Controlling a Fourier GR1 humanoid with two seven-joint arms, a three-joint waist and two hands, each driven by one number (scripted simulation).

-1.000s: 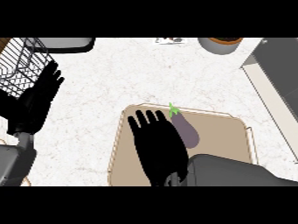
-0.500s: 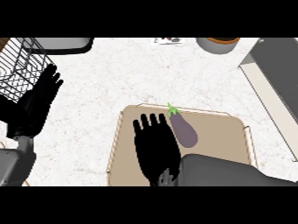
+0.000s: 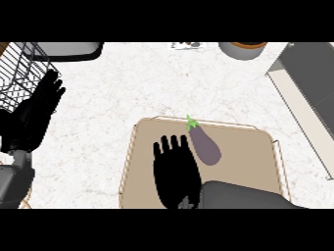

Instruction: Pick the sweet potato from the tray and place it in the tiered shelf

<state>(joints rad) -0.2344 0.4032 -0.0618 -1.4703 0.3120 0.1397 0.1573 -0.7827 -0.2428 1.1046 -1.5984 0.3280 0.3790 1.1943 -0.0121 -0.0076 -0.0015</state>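
A beige tray [image 3: 250,162] lies on the white counter near the lower edge. On it I see one vegetable [image 3: 205,146], purple and elongated with a green stem, looking like an eggplant; no other vegetable shows. My right hand [image 3: 175,169] hovers open over the tray's left half, fingers straight, just left of the vegetable and not holding it. A black wire basket stands at the far left. My left hand [image 3: 35,115] rests open, fingers up, in front of the basket.
The long grey and cream tiered shelf runs along the right side. A brown-rimmed pot [image 3: 243,49], a small paper [image 3: 187,45] and a grey object [image 3: 72,50] sit at the back edge.
My right hand has drawn back toward the lower edge, its fingertips now beside the vegetable's middle rather than its stem. The vegetable has not moved, and the left hand has barely shifted.
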